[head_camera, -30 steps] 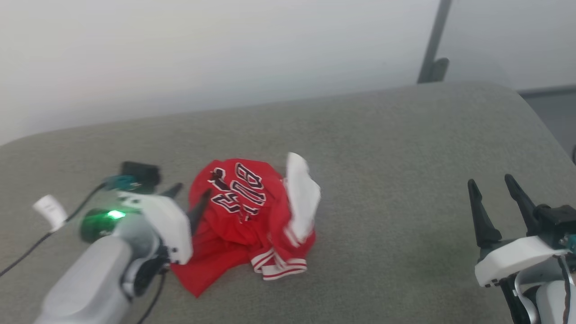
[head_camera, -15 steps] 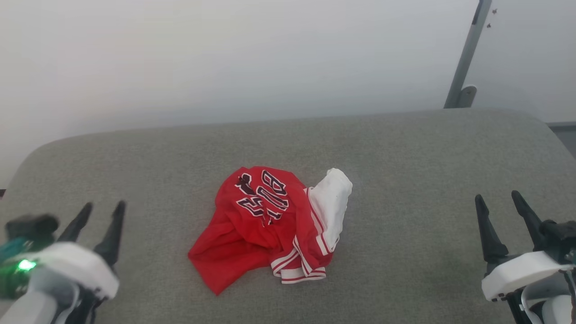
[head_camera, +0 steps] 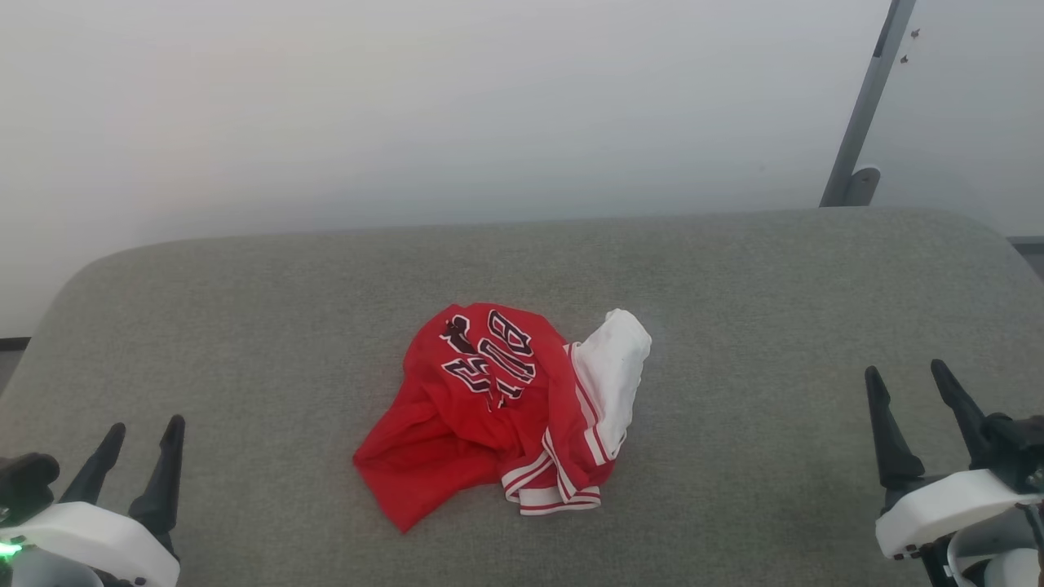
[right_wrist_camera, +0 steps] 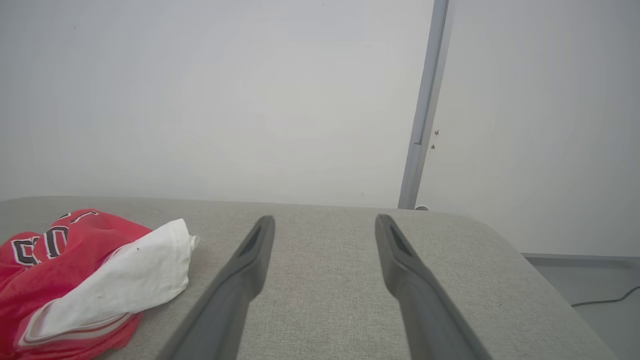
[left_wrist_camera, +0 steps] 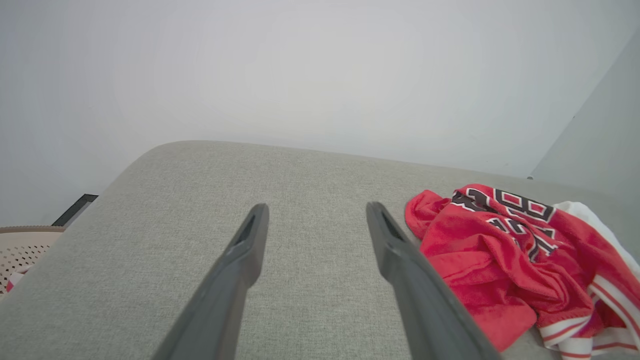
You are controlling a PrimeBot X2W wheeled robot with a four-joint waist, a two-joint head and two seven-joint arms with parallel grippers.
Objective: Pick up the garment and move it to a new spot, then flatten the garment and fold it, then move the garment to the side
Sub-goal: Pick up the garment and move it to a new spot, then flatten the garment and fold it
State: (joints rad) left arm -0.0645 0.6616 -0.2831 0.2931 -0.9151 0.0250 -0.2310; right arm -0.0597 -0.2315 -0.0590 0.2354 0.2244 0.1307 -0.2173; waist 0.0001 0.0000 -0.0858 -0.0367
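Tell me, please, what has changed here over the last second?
The left hand drew back from the edge of the shirt to the lower left, open and empty. The shirt stays crumpled on the cushion; the right hand stays open at the lower right.

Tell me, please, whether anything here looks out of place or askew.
The garment is the odd thing: it lies crumpled in a heap on the grey cushion, lettering twisted, a white panel flopped out rightward and striped trim bunched at its near edge. The left pincer and right pincer stand open, apart from it.
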